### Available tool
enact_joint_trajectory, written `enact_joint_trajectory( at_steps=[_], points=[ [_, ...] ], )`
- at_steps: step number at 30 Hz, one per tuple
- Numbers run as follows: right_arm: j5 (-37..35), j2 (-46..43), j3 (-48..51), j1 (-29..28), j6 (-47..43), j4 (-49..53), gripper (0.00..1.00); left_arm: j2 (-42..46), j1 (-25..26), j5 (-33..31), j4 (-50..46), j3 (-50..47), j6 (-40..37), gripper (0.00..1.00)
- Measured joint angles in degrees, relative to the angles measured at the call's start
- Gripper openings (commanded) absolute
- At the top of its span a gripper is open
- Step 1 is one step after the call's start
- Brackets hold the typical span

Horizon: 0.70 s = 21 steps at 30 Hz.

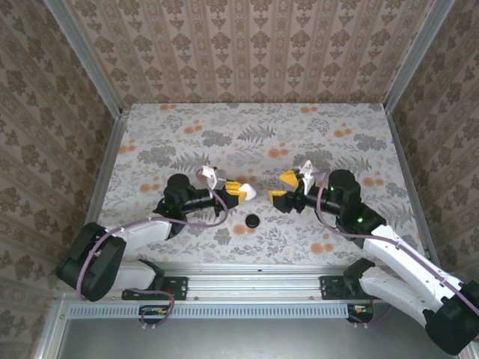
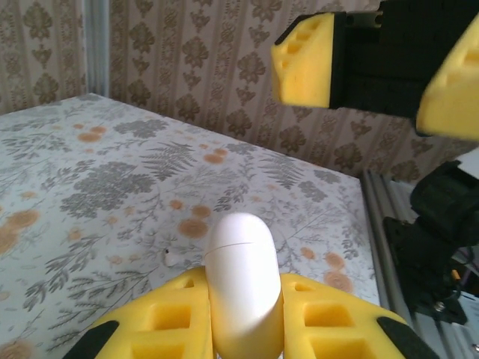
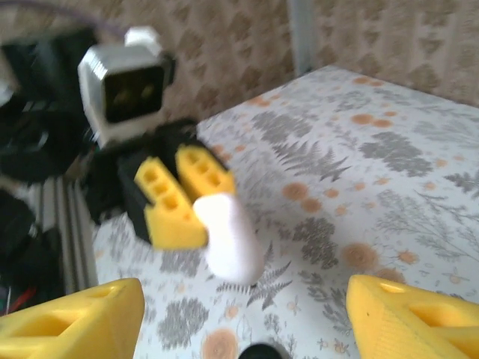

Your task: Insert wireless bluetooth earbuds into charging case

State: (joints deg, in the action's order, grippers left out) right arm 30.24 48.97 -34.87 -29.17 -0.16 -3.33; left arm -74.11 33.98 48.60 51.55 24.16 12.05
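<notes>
Left fingers [image 2: 161, 318] are clamped on the charging case [image 2: 243, 284]. We see the white case pinched between the two yellow pads, with its rounded end sticking out past their tips. A thin seam crosses the case near that end.

In the top view the left fingers [image 1: 233, 188] sit near the middle of the tabletop [image 1: 224, 127] and point right, with the case [image 1: 249, 192] at their tips.

Right fingers [image 3: 75, 318] are spread wide with nothing between them. From above, the right fingers [image 1: 288, 178] face the left ones across a small gap, close to the case but apart from it. The right wrist view looks straight at the case [image 3: 228, 235], blurred, in line with the gap between the spread fingers. The left wrist view shows the right fingers [image 2: 303, 60] above and beyond the case.

A black disc [image 1: 252, 220] lies on the tabletop just nearer the bases than the case.

A white speck [image 2: 171, 256] rests on the tabletop left of the case. It is too small for us to identify.
</notes>
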Motion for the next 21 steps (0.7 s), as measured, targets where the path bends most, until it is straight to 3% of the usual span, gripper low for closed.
enact_joint_trajectory(
  at_steps=[9, 21],
  points=[
    [11.02, 10.03, -10.62, 1.18, -19.32, 16.06, 0.67, 0.48, 1.25, 5.42, 2.54, 0.79, 0.44, 0.20],
    [20.06, 19.39, -14.91, 1.18, -24.68, 18.23, 0.61, 4.50, 3.45, 5.88, 2.49, 0.85, -0.59, 0.20]
  ],
)
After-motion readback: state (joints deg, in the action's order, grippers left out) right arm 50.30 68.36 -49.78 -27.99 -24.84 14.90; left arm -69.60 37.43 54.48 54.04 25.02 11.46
